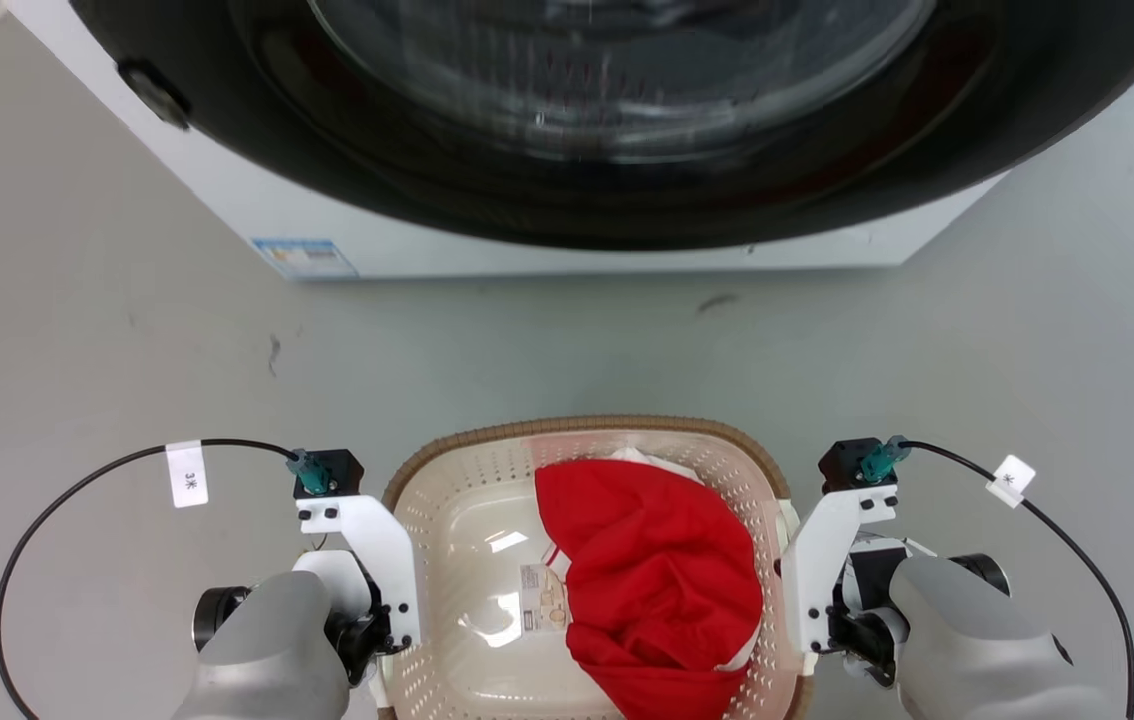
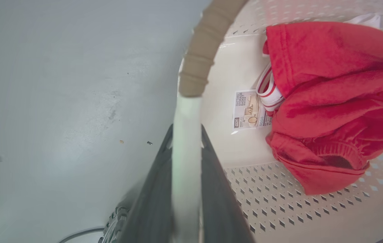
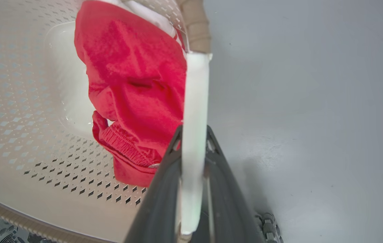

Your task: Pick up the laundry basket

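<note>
With laundry basket (image 1: 577,428) between them, left gripper (image 2: 186,138) and right gripper (image 3: 194,135) tight on its handles (image 2: 186,111).

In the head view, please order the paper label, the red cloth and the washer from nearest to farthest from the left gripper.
From the left gripper, which is clamped on the basket handle:
1. label, on the basket floor, just inward of the gripper.
2. red cloth, in the basket's right half, past the label.
3. washer, ahead, across the bare floor.

Grey floor (image 1: 77,330), white washer (image 1: 627,255), red garment (image 1: 657,580).
Washer's round door (image 1: 567,205) is dark-rimmed; floor shows scuffs; garment lies crumpled, paper label (image 1: 544,597) just beside it.
</note>
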